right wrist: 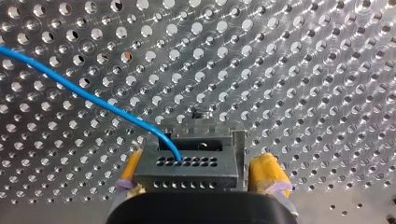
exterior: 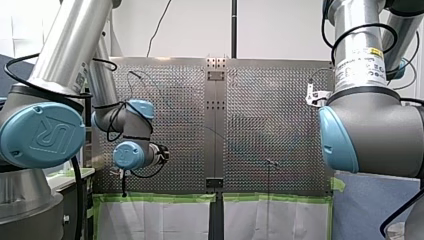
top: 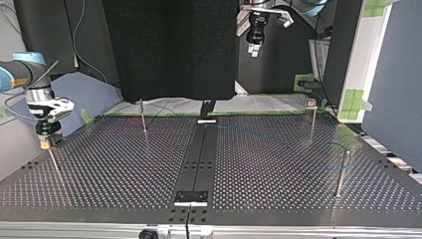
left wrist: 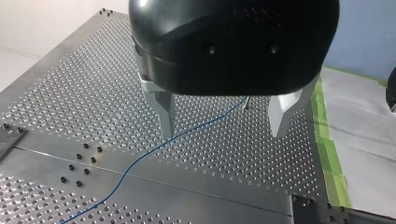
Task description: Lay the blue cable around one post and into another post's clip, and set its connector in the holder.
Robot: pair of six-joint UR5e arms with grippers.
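Note:
The thin blue cable (left wrist: pixel 187 133) lies on the perforated plate and passes under my left gripper (left wrist: pixel 223 122), whose metal fingers (left wrist: pixel 161 112) stand open well above it, holding nothing. In the right wrist view the cable (right wrist: pixel 93 98) ends in a dark grey connector (right wrist: pixel 187 165) with rows of holes. My right gripper (right wrist: pixel 200 179) is open, its yellow pads (right wrist: pixel 268 179) flanking the connector with a small gap on one side. In the top view my right gripper (top: pixel 46 143) is low at the plate's left edge and my left gripper (top: pixel 254 47) hangs high at the back.
Thin posts stand on the plate: one at the back left (top: pixel 143 117), one with a clip at the back right (top: pixel 312 117), one at the near right (top: pixel 341 174) and one (top: pixel 54 167) by my right gripper. A black rail (top: pixel 199 159) runs down the middle.

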